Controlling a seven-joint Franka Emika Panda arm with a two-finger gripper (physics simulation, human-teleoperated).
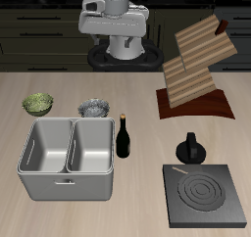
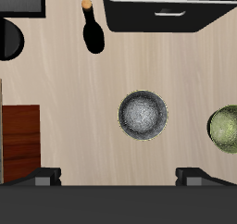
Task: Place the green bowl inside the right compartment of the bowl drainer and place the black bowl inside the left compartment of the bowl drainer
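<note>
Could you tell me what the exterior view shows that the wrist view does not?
Only the exterior view shows the robot arm, the whole wooden rack and the whole stove. Only the wrist view shows the fingertips up close. Both show the green bowl, the black bowl, the bottle and the bowl drainer, its compartments empty.

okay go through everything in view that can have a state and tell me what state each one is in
Small olive-green bowl: upright, empty, on the table.
Silvery-grey speckled black bowl: upright, empty, on the table.
Light-grey metal bowl drainer: both wells empty.
Dark wine bottle: standing upright beside the drainer.
Gripper: open, empty.
</note>
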